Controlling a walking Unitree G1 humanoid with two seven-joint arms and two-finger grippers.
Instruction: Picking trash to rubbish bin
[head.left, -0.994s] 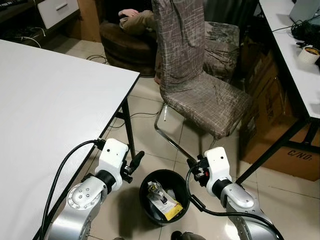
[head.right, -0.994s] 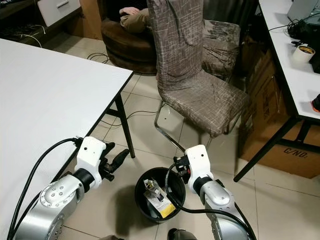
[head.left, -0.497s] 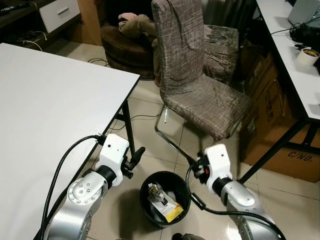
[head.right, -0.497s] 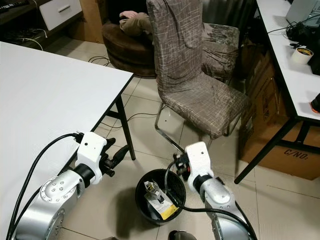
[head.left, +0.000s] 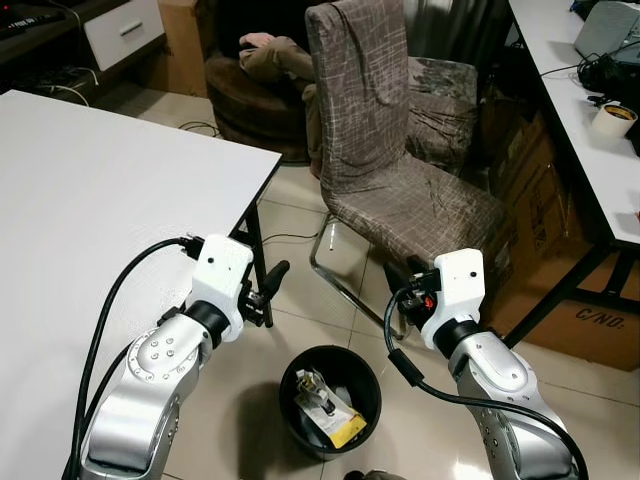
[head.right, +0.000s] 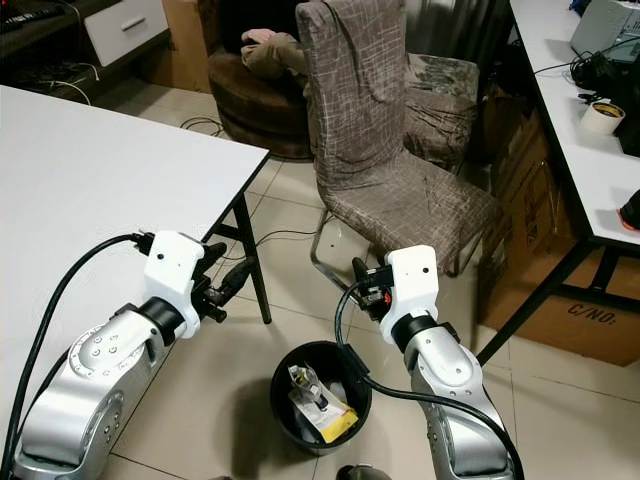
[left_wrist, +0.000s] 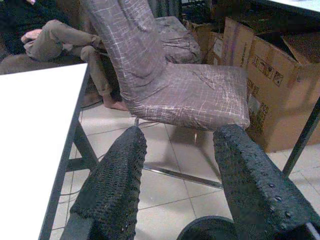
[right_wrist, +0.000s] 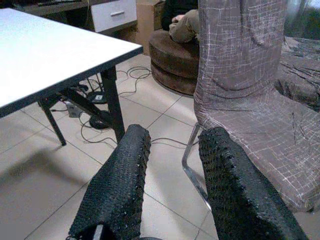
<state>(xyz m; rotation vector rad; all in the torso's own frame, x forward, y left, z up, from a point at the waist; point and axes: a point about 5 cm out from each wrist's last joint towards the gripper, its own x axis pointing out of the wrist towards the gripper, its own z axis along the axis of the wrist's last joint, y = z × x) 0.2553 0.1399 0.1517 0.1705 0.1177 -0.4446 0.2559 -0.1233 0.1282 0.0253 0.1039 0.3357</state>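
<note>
Round black rubbish bin (head.left: 330, 398) on the tiled floor (head.left: 290, 245), nearest the robot, low between both arms; trash (head.left: 328, 404) lies inside it, a yellow-and-white packet with something darker on top, detail too small to tell.

Left gripper (head.left: 272, 281) raised above and to the bin's left, just beside the black leg of the white table (head.left: 100, 210); in its wrist view the two black fingers (left_wrist: 117, 185) stand apart with a fair gap, nothing between them.

Right gripper (head.right: 362, 275) raised above the bin's right side, close to the chrome frame of the chair (head.left: 400, 170); its fingers (right_wrist: 122, 185) also parted, a narrower gap, empty.

Behind the grippers, the chair in grey-brown patterned cover, seat facing right; a second covered seat (head.left: 440, 100) behind it.

Right of that, cardboard boxes (head.left: 560, 270) under a white desk (head.left: 590, 120) holding a tape roll (head.left: 613, 117) and dark cables.

Far back, a person's legs (head.left: 275, 60) resting on a brown round seat (head.left: 255, 90); a white drawer (head.left: 120, 30) at far left.
</note>
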